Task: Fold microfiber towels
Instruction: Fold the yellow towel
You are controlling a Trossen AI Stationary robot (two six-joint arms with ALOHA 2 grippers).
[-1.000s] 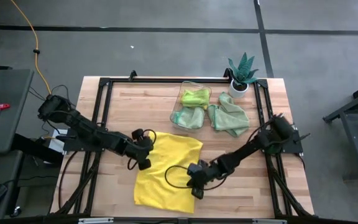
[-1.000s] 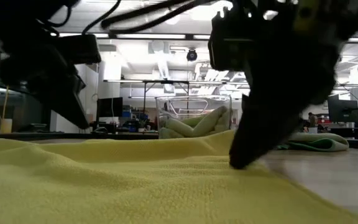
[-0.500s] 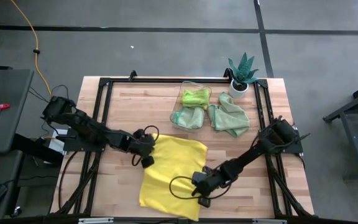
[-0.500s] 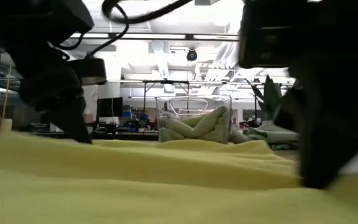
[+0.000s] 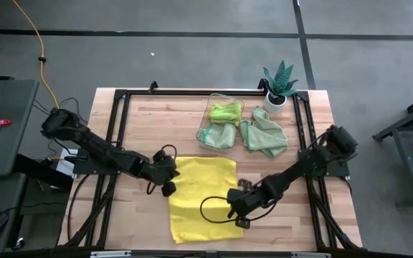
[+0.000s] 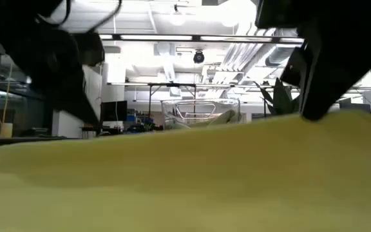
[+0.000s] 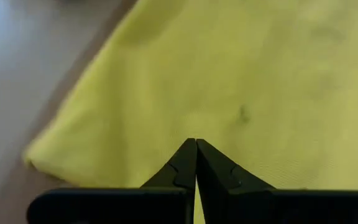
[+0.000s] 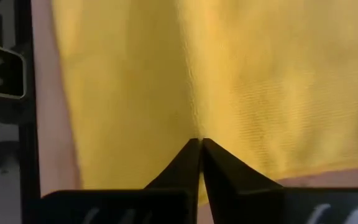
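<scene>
Both arms stretch low over the desk (image 5: 142,118), the left gripper (image 5: 168,188) shut and empty just over the left edge and the right gripper (image 5: 239,222) pinched tight on the yellow towel (image 5: 201,193) spread at the desk's front-center.

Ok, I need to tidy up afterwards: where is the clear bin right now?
In the high view the clear bin sits at the table's far edge, right of centre, with a mint green towel beside it and the potted plant just beyond.

even overhead light, blurry foreground
</scene>
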